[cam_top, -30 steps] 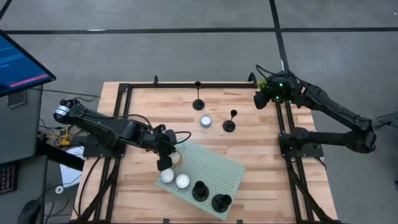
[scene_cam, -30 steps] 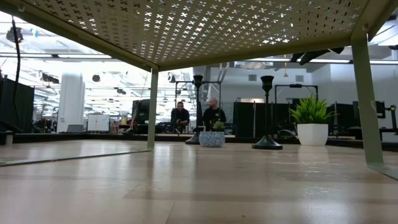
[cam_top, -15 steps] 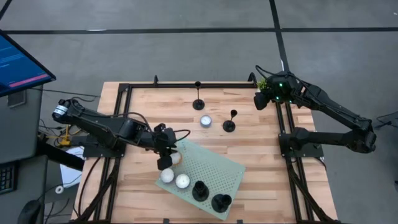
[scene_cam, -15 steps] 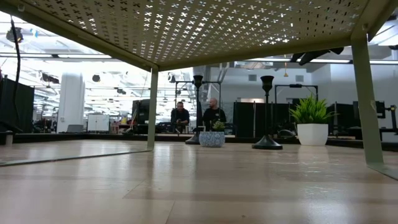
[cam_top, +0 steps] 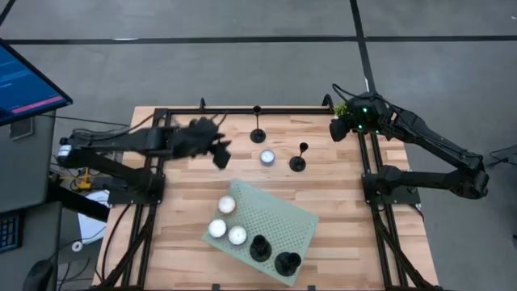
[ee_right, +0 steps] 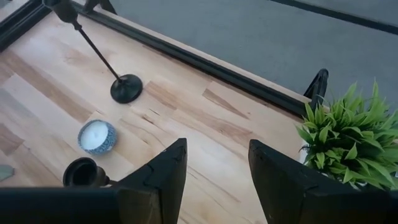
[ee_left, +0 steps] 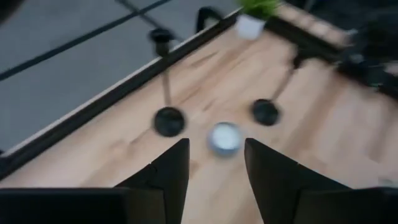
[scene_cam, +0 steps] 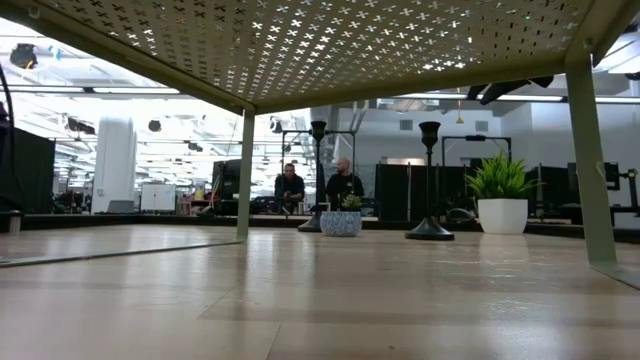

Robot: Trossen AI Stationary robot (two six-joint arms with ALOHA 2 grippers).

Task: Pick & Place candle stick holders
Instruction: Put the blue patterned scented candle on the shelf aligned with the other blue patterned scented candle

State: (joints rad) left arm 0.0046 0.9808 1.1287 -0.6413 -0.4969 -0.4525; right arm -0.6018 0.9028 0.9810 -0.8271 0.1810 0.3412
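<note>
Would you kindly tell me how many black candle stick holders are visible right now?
4. Two stand on the bare table: one near the far edge, one beside the blue tealight. Two more sit on the perforated rack's near edge.

A pale green perforated rack [cam_top: 279, 218] sits on the wooden table [cam_top: 339, 202], with three white tealight candles [cam_top: 227, 222] at its near-left end. A blue-cupped tealight [cam_top: 267, 157] stands farther back. A small potted plant [ee_right: 341, 142] occupies the right rear corner. Two people [scene_cam: 316, 186] sit in the room beyond.
</note>
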